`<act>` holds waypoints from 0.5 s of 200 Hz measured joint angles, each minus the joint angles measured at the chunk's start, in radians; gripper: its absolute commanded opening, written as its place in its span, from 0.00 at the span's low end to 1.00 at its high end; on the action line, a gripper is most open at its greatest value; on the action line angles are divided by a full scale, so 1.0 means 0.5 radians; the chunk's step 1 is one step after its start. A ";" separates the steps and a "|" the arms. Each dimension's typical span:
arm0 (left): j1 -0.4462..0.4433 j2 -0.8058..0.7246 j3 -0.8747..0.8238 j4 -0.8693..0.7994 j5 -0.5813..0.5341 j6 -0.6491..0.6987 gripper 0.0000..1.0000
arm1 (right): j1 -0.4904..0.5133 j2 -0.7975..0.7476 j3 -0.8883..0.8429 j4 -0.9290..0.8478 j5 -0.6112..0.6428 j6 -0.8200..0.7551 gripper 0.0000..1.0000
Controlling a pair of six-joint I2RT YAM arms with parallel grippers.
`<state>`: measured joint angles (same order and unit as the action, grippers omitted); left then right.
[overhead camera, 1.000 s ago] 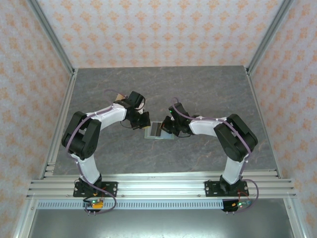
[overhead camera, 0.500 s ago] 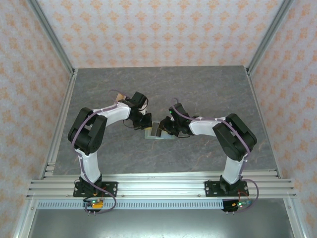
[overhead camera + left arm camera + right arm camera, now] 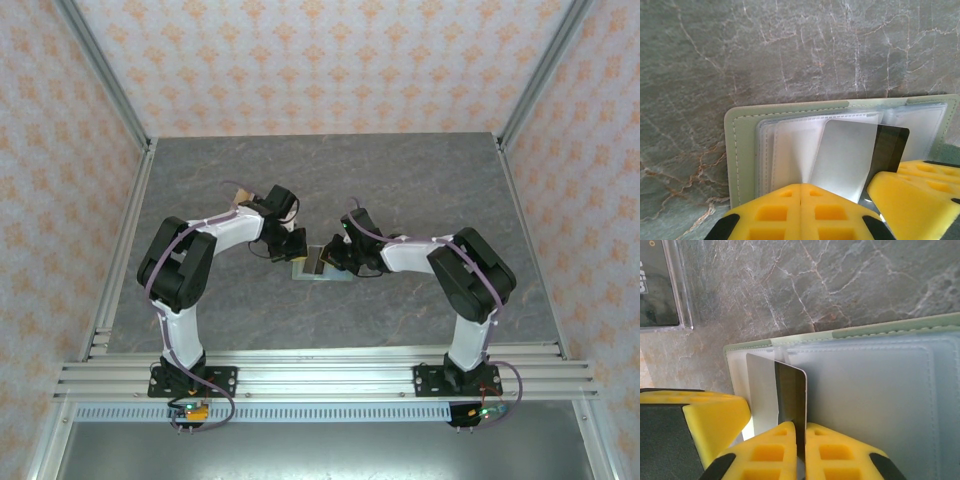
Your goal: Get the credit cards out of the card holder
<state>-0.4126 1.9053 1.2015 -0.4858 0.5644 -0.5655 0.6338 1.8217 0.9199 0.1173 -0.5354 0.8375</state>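
The sage-green card holder (image 3: 742,150) lay open and flat on the desk (image 3: 790,50), its clear sleeves (image 3: 785,150) facing up, just ahead of the left pincer (image 3: 801,200). A dark card (image 3: 890,150) stuck partway out, its edge pinched in the right pincer (image 3: 801,440).

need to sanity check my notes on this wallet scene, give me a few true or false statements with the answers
1. The card holder lies open on the table. True.
2. The right gripper stands wide open. False: it is shut on a card that sticks out of the holder.
3. The left gripper is shut, at the holder's near edge. True.
4. The holder is bright red. False: it is sage green.
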 measured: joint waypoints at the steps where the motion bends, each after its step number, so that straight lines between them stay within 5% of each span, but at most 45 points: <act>1: 0.000 0.000 0.001 0.000 0.000 0.000 0.11 | 0.000 -0.002 0.000 -0.001 0.001 0.000 0.07; 100: -0.011 -0.223 0.021 -0.016 -0.019 -0.034 0.55 | -0.006 -0.607 -0.303 -0.113 0.357 -0.150 0.02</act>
<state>-0.4183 1.7939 1.2118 -0.4938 0.5549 -0.5823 0.6308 1.5181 0.7685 0.0608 -0.3569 0.7628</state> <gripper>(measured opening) 0.487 0.049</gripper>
